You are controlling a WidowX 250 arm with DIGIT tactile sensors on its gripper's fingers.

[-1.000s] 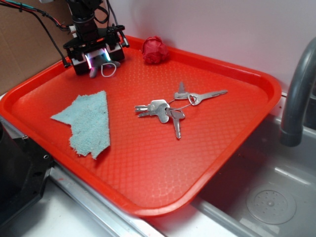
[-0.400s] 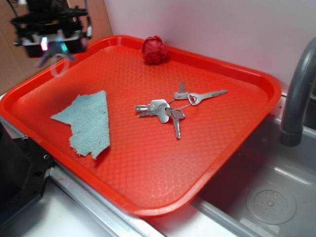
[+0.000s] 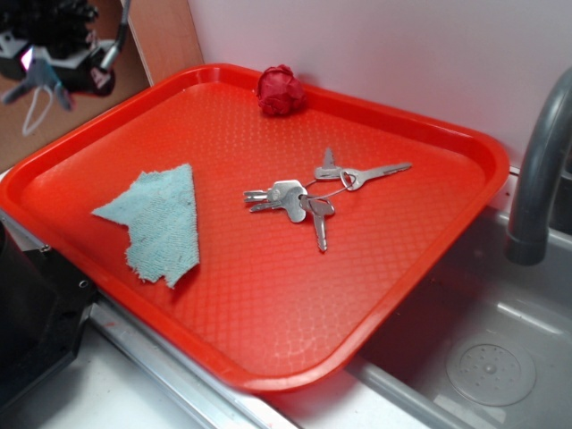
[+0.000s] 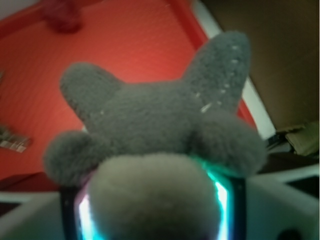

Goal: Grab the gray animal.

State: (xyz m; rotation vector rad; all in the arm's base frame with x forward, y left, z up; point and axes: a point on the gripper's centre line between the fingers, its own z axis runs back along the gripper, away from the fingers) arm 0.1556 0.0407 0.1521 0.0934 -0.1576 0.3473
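The gray animal [image 4: 155, 130] fills the wrist view, gripped between my jaws, its stubby limbs sticking out. In the exterior view my gripper [image 3: 40, 67] is at the far upper left, raised above and beyond the tray's back-left edge. It is shut on the gray animal [image 3: 36, 82], whose white loop ring [image 3: 36, 112] hangs below.
The red tray [image 3: 465, 152] holds a light blue rag [image 3: 161, 223] at the left, a bunch of keys [image 3: 313, 192] in the middle and a red fabric ball [image 3: 280, 89] at the back. A gray faucet [image 3: 541, 170] and a sink stand to the right.
My gripper has lifted off the tray's back-left part with the gray animal in it and moved up and left, past the tray's edge. The other things have not moved.
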